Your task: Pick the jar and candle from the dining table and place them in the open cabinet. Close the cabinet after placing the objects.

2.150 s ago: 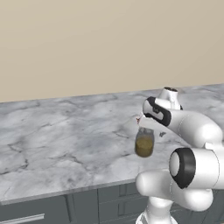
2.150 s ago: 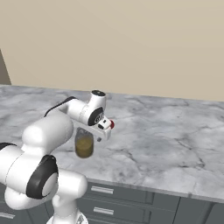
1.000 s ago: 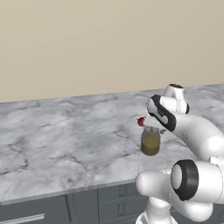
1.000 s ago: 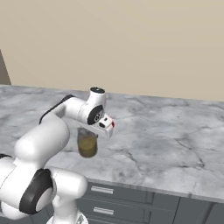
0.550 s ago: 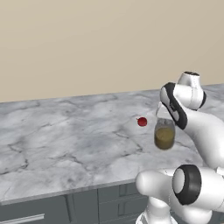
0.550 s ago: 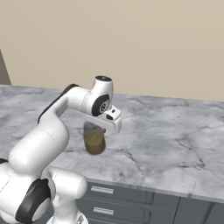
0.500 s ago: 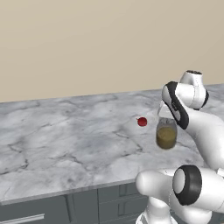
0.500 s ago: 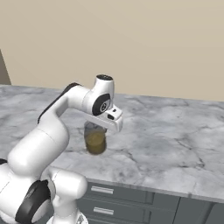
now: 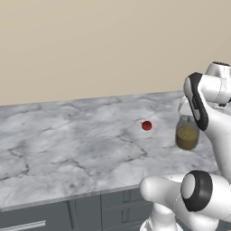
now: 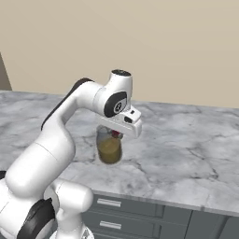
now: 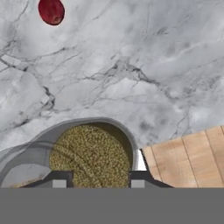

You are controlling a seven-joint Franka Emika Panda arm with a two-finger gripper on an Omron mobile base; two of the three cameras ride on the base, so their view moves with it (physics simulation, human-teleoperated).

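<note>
The jar (image 9: 187, 136) is clear glass with olive-brown filling in its lower half. My gripper (image 11: 98, 177) is shut on its top and holds it upright over the dining table (image 9: 67, 144), close to the front edge. From the right side, the jar (image 10: 108, 150) hangs under the white hand, with the gripper (image 10: 113, 133) at its rim. Looking down along the fingers, the jar (image 11: 87, 153) sits between the two dark tips. The candle and the cabinet are out of view.
A small red ball (image 9: 146, 125) lies on the marble to the left of the jar, and the ball (image 11: 51, 11) is at the top of the hand view. Dark grey drawers (image 10: 121, 210) run under the top. Wooden floor (image 11: 188, 157) shows past the table edge.
The arm has swung to the right along the table with the jar still in its grip. The red ball, earlier right beside the jar, now lies apart from it.
</note>
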